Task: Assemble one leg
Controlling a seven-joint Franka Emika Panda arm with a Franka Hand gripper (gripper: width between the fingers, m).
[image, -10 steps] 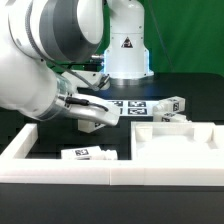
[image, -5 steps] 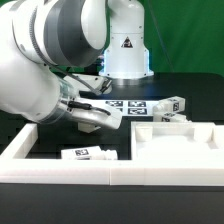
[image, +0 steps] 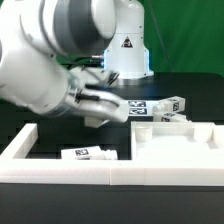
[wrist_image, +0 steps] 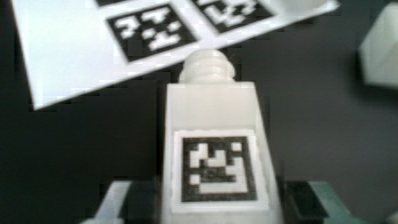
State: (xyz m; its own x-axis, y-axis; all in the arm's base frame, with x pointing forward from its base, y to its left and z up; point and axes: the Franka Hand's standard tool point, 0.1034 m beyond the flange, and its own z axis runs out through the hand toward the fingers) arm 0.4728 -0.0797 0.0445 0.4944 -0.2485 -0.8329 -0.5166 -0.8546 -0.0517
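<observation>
Plainly, the gripper [wrist_image: 214,203] is clamped on the leg [wrist_image: 214,125], whose threaded tip sits over the marker board's [wrist_image: 107,62] edge above the black table [wrist_image: 329,95].

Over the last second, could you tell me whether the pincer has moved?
Yes, the pincer has shifted toward the exterior view's right, nearer the marker board.

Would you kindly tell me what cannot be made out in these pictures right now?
Wrist view: the leg runs off the picture's edge, so the gripper's hold is unclear.
Wrist view: the marker board is cut off by the edge.
Exterior view: motion blurs the gripper's jaws.
</observation>
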